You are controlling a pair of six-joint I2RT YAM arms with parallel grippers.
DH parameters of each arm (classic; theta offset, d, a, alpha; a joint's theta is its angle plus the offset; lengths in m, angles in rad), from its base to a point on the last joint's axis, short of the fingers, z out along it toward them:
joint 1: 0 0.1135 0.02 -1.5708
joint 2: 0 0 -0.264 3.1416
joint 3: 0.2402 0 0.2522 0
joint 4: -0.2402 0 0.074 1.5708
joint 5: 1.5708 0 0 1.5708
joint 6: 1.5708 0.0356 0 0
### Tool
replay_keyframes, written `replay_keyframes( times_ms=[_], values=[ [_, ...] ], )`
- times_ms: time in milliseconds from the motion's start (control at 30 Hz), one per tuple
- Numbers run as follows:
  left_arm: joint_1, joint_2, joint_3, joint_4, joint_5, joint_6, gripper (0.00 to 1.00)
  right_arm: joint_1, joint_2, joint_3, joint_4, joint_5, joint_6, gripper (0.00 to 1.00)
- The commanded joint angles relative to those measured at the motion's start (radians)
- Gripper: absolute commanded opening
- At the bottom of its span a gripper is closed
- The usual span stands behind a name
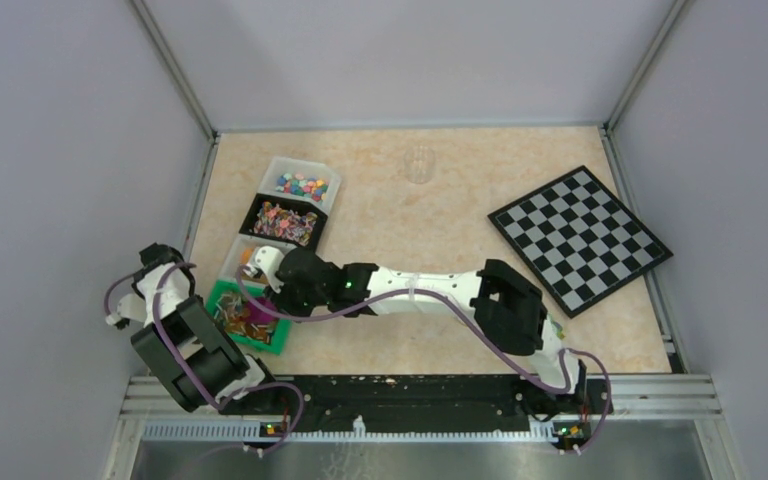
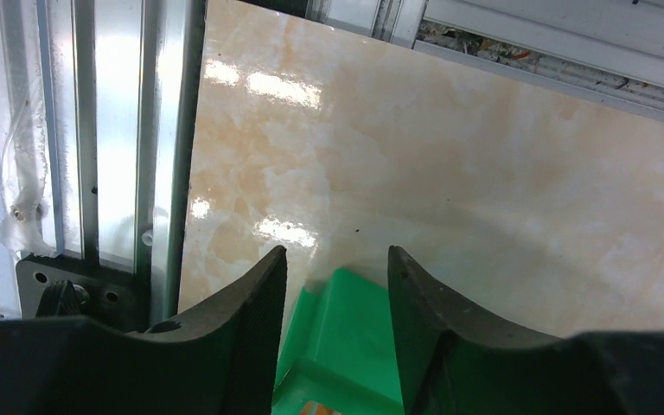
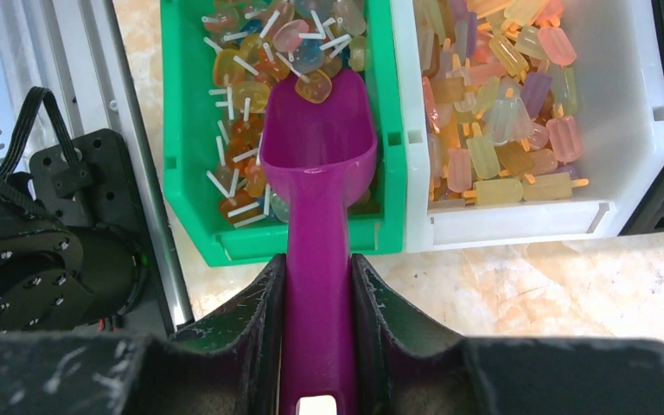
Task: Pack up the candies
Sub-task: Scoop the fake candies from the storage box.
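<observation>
Over the green bin [image 3: 242, 246], the right gripper [image 3: 318, 266] pinches the magenta scoop [image 3: 318, 164] by its handle, its bowl tip touching the candies [image 3: 238, 104] close to the wall beside the white bin [image 3: 519, 223]. The left gripper [image 2: 335, 258] hangs spread above the green bin's corner, with bare table [image 2: 484, 173] beyond.

candies [image 3: 229, 69] crowd a row of four bins. in the green bin [image 3: 251, 244], translucent orange, yellow and blue lollipop pieces with white sticks lie jumbled, one orange piece resting at the mouth of a magenta scoop [image 3: 320, 156]. beside it, pastel ice-lolly shapes [image 3: 484, 156] heap in the white bin [image 3: 519, 220]. smaller bright pieces [image 1: 300, 186] fill the bins beyond.
</observation>
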Motion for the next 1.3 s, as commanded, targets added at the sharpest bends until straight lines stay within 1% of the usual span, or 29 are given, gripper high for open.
replay_keyframes(
  times_ms=[0,133,267,333,533,767,1067,1267],
  values=[
    [-0.009,0.018,-0.041,-0.032,0.105,0.011,0.48,-0.004,-0.039,-0.111,0.227,0.04,0.005,0.0],
    [-0.009,0.01,-0.038,-0.034,0.111,0.015,0.47,-0.015,-0.082,-0.218,0.377,0.029,0.018,0.0],
    [-0.009,0.004,-0.04,-0.034,0.111,0.015,0.49,-0.026,-0.112,-0.334,0.539,-0.049,0.022,0.0],
    [-0.009,0.007,-0.042,-0.031,0.116,0.018,0.5,-0.03,-0.112,-0.362,0.596,-0.061,0.03,0.0],
    [-0.009,0.025,-0.045,-0.03,0.126,0.028,0.51,-0.042,-0.096,-0.386,0.648,-0.076,0.061,0.0],
    [-0.009,0.029,-0.042,-0.028,0.128,0.036,0.52,-0.066,-0.089,-0.461,0.808,-0.143,0.118,0.0],
    [-0.008,0.034,-0.044,-0.029,0.121,0.036,0.54,-0.086,-0.038,-0.452,0.828,-0.175,0.163,0.0],
    [-0.009,0.053,-0.025,-0.039,0.108,0.039,0.55,-0.102,-0.047,-0.506,0.913,-0.194,0.198,0.0]
  ],
)
